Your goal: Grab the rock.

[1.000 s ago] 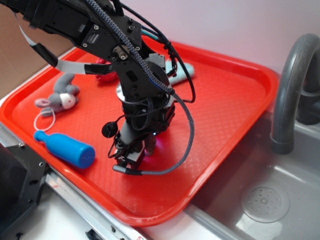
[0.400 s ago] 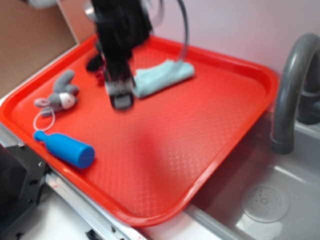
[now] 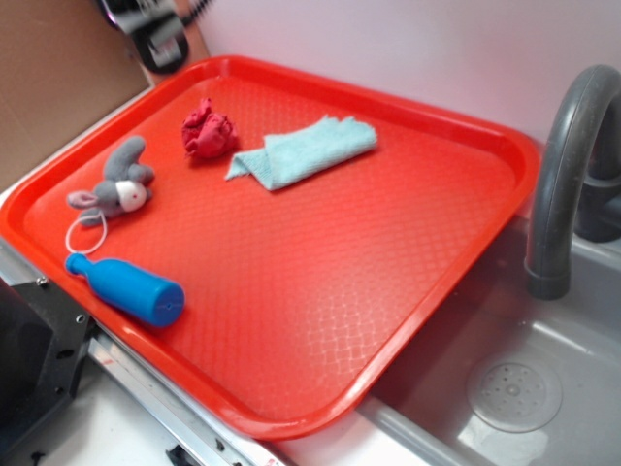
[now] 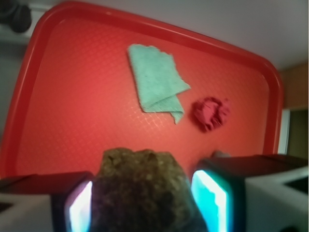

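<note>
Wrist view, left to right: a glowing finger [image 4: 79, 208], then the rock [image 4: 142, 193], lumpy, rough and dark brown, clamped in the gripper [image 4: 144, 200] well above the dimpled red plastic tray [image 4: 72, 121]. Beyond lie a folded soft teal cloth [image 4: 155, 79] and a wrinkly red cloth ball [image 4: 211, 112].

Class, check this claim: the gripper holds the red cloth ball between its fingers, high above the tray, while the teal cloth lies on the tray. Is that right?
Not quite. The wrist view shows the gripper holds the rock, not the red cloth ball, which lies on the tray beside the teal cloth. The rest stands.
</note>
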Motion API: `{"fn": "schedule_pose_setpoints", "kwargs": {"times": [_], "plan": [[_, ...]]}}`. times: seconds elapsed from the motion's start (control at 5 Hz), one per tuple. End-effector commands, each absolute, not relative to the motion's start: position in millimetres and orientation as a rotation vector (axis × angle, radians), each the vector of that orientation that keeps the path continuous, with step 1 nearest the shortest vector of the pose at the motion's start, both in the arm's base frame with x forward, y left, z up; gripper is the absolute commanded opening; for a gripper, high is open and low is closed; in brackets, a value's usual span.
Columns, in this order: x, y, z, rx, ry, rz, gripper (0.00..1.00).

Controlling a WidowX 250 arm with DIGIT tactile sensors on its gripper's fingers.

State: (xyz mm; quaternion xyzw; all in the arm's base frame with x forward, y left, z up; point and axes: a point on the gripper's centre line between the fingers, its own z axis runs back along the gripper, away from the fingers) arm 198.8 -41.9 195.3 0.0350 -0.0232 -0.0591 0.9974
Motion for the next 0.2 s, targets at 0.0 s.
{"fn": "schedule_pose_setpoints", "kwargs": {"times": [0.0], "plan": [[191.9, -48.4, 212.9, 0.041, -0.062, -0.085, 0.0]]}}
